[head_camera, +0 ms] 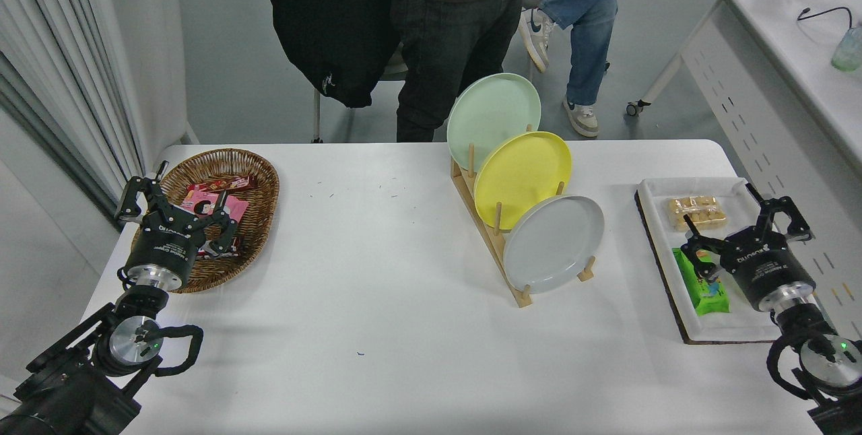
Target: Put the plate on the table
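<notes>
The light grey plate (553,243) leans upright in the front slot of a wooden rack (495,246), in front of a yellow plate (522,178) and a mint green plate (493,118). The rack stands on the white table (377,287), right of its middle. My right gripper (739,213) hovers open over the tray at the right, well to the right of the grey plate and holding nothing. At the lower left, my left gripper (174,201) is parked open over the basket's near edge.
A wicker basket (252,182) with snack packets sits at the left. A white tray (656,196) on a dark mat holds a biscuit pack (697,211) and a green packet (704,287). People stand and sit beyond the far edge. A white desk (794,38) runs along the right.
</notes>
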Controlling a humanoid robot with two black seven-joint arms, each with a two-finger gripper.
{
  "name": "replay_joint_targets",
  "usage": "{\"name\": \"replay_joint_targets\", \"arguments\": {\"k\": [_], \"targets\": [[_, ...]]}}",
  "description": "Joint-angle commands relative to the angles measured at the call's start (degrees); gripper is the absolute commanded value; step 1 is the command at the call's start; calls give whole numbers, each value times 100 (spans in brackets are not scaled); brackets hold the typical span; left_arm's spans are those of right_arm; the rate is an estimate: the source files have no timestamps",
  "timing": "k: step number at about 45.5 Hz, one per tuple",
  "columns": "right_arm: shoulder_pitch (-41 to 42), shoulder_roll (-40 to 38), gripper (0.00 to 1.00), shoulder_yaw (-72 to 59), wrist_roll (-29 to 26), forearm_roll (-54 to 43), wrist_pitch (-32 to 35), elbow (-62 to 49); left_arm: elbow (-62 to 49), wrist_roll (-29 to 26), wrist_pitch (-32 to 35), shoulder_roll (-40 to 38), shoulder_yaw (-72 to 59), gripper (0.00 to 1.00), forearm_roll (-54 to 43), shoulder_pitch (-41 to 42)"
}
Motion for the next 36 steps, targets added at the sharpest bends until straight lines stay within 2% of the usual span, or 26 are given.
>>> {"name": "replay_joint_targets", "arguments": {"k": [1, 27, 36], "targets": [[114, 179, 99, -1, 0, -1, 0, -77, 0, 4, 0, 0, 2, 98, 4, 0], [386, 250, 99, -1, 0, -1, -35, -314, 0, 4, 0, 0, 2, 98, -5, 0], [474, 232, 99, 17, 0, 8, -70, -797, 0, 4, 0, 0, 2, 98, 4, 0]]}}
